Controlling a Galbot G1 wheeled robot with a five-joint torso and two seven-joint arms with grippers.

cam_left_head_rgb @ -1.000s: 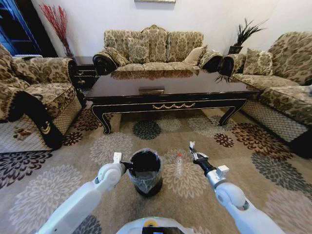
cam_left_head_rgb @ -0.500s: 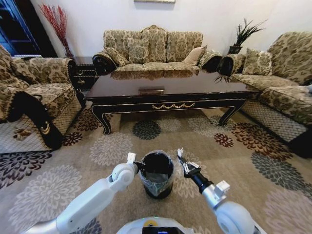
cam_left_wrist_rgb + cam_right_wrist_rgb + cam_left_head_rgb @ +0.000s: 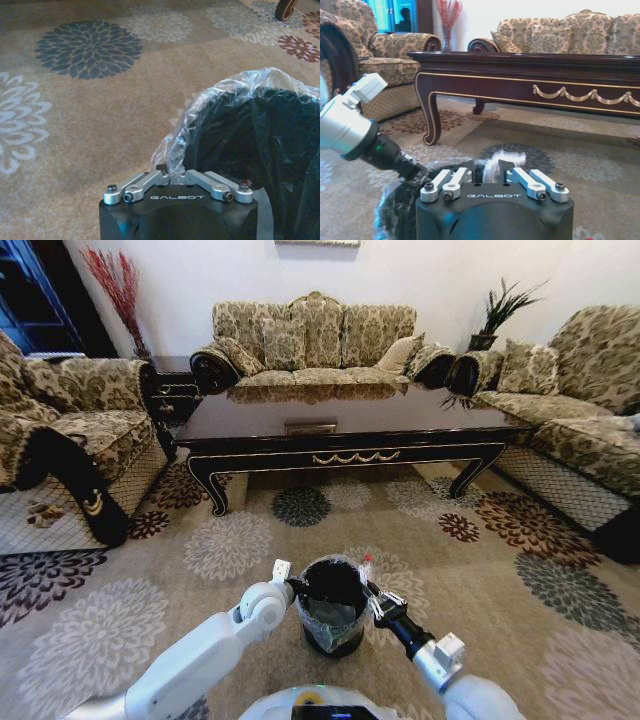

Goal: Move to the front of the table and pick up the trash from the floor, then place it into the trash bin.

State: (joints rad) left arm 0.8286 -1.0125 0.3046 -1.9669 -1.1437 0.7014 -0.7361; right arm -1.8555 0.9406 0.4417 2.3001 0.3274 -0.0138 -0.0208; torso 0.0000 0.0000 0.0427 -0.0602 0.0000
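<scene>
The trash bin (image 3: 331, 612), black and lined with a crinkly bag, stands on the floor (image 3: 480, 570) just ahead of me, in front of the table (image 3: 340, 425). My left gripper (image 3: 297, 587) is shut on its bagged rim (image 3: 200, 115), seen close up in the left wrist view (image 3: 171, 172). The trash here is a pale translucent bottle (image 3: 367, 565) with a red cap, upright against the bin's right side. My right gripper (image 3: 371, 592) is opening beside it; something white (image 3: 496, 162) shows between the jaws of the right gripper (image 3: 494, 167). I cannot tell whether the bottle touches the carpet.
Sofas ring the table: one behind it (image 3: 315, 340), an armchair on the left (image 3: 70, 430) and another on the right (image 3: 590, 420). The table's curved legs (image 3: 432, 120) stand well beyond the bin. Open carpet lies to both sides of me.
The left gripper has carried the bin to the right, up against the bottle. The right gripper has swung left to the bin.
</scene>
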